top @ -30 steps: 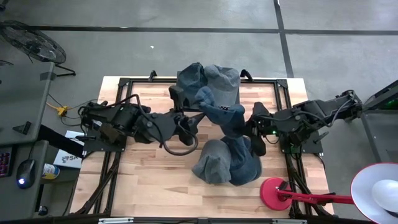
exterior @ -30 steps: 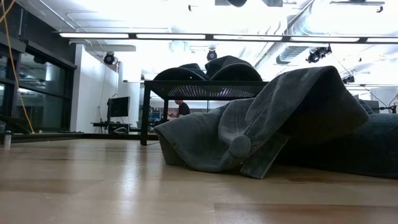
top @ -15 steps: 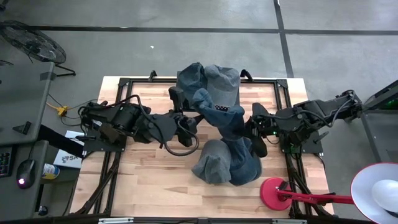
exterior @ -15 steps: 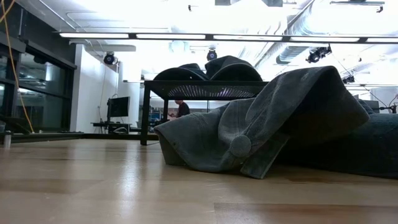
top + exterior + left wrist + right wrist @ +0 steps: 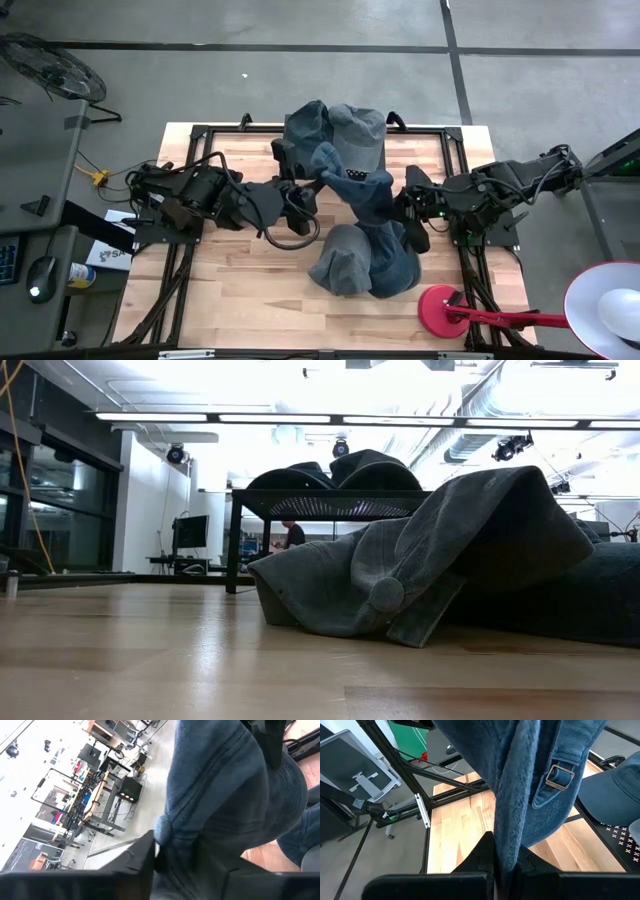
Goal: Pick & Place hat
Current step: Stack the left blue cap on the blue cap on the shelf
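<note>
Fingers of the right gripper [image 5: 506,857] are pressed together on a fold of the blue denim hat [image 5: 358,188], the cloth rising straight out from between them in the right wrist view, with the hat's strap buckle [image 5: 555,776] hanging just beyond the tips. Fingers of the left gripper [image 5: 312,184] are at the opposite edge of the same hat; in the left wrist view one dark finger [image 5: 131,861] lies against the denim and cloth fills the space ahead of it. I judge them partly closed around that edge, though whether they have a firm hold on it I cannot tell.

The hat is thus stretched between the two arms, lifted clear of the table [image 5: 230,290]. Beyond the fingertips, toward the far edge of the table, two more hats [image 5: 335,125] rest on a dark rack [image 5: 330,502]; nearer the front edge, a pile of hats [image 5: 365,262] lies on the wood, just beside the right gripper.

By my reading, the pick is done and the job sits in its middle: the hat is off the pile and appears to be passing from one arm to the other. What remains is securing the left grip, freeing the right, then carrying the hat to the rack and setting it down.
</note>
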### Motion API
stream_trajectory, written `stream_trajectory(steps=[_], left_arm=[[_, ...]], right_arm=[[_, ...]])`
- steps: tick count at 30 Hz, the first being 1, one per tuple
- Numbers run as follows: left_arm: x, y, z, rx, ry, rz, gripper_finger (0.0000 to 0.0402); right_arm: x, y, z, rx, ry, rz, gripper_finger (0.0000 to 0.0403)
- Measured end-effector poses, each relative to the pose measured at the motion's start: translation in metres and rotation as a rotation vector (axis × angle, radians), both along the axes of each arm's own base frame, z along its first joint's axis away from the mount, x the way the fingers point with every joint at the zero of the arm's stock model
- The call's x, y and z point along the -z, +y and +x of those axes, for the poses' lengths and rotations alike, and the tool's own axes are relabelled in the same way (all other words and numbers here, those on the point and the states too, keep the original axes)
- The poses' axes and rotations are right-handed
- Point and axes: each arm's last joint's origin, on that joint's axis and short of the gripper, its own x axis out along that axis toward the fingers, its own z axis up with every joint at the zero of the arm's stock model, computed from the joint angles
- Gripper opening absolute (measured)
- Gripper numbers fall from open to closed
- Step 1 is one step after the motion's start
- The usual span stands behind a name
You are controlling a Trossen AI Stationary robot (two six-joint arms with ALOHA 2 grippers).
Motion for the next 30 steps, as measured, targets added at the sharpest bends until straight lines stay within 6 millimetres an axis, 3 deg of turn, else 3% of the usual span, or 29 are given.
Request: stream_trajectory(steps=[6, 12, 20, 30], left_arm=[[0.0, 0.0, 0.0, 0.001, -0.001, -0.006, 0.0015], [0.001, 0.0, -0.001, -0.012, -0.007, -0.021, 0.0006], [0.002, 0.007, -0.016, -0.042, 0.044, -0.033, 0.0003], [-0.007, 0.048, -0.056, -0.08, 0.123, -0.131, 0.0001]], right_arm=[[0.0, 0.0, 0.0, 0.008, -0.002, -0.008, 0.0003], [0.0, -0.002, 0.0, 0.048, -0.009, -0.023, 0.0009], [-0.001, -0.006, 0.0, 0.185, -0.031, -0.076, 0.0068], [0.005, -0.022, -0.001, 0.333, 0.027, -0.099, 0.0131]])
